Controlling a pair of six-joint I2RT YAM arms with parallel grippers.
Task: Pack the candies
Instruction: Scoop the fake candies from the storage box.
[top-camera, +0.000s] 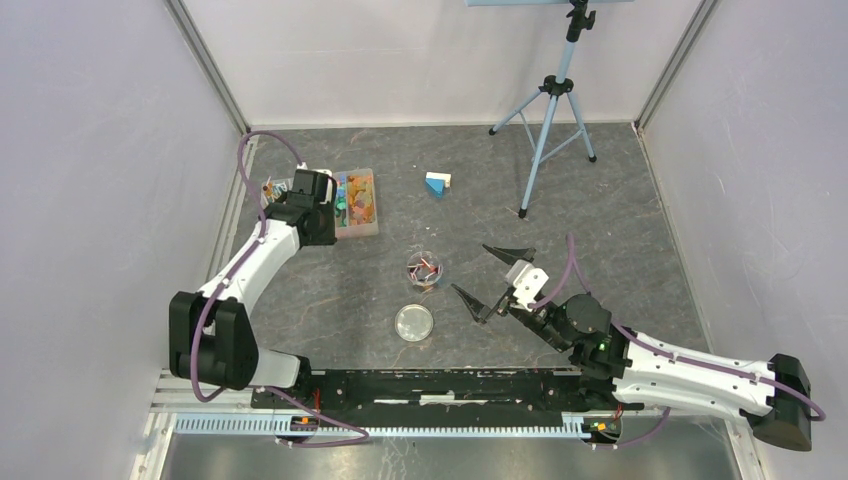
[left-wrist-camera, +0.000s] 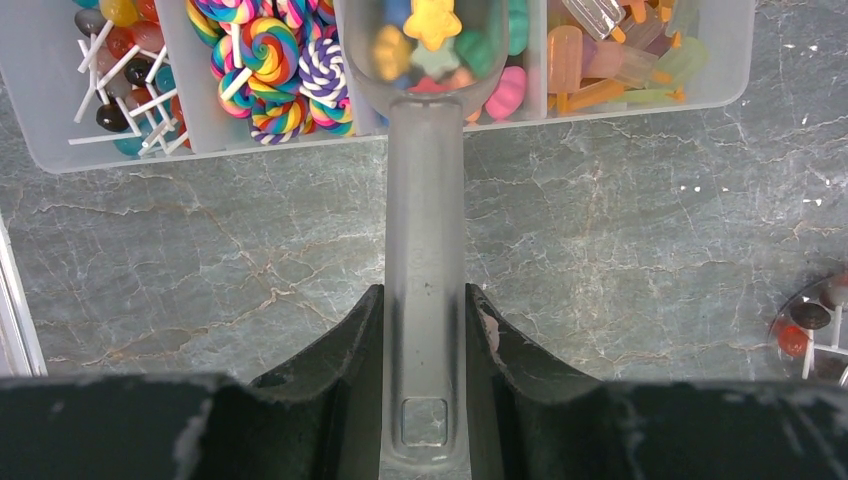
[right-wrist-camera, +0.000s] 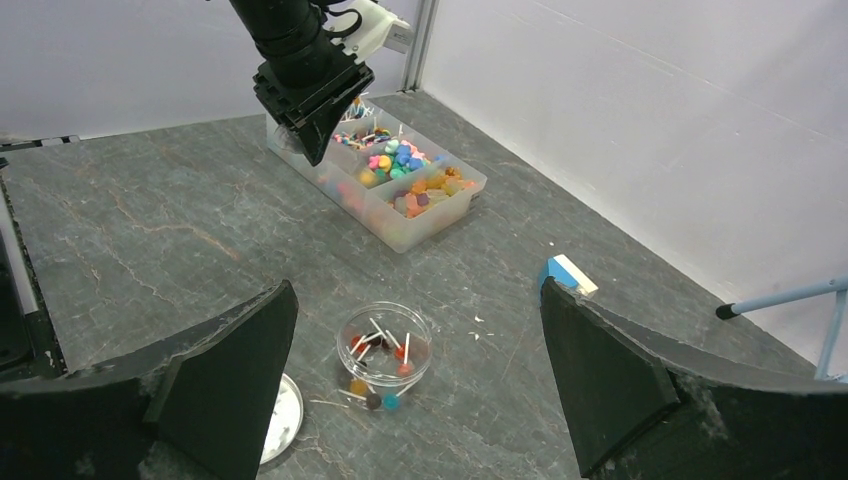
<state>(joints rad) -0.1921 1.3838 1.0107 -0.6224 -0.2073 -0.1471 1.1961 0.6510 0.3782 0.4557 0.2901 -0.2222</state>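
Observation:
The candies (left-wrist-camera: 270, 50) fill a clear compartment tray (left-wrist-camera: 100, 160) at the back left (top-camera: 357, 234): swirl lollipops, ball lollipops, small shaped sweets. My left gripper (left-wrist-camera: 425, 292) is shut on the handle of a clear plastic scoop (left-wrist-camera: 425, 180). The scoop's bowl is over a middle compartment and holds a yellow star. A clear jar (top-camera: 425, 268) with a few ball lollipops stands mid-table. My right gripper (top-camera: 472, 268) is open and empty just right of the jar, which sits between its fingers in the right wrist view (right-wrist-camera: 385, 350).
The jar's round lid (top-camera: 414, 322) lies flat in front of the jar. A blue-and-white block (top-camera: 437, 183) lies behind it. A tripod (top-camera: 550, 110) stands at the back right. White walls close in the table on three sides.

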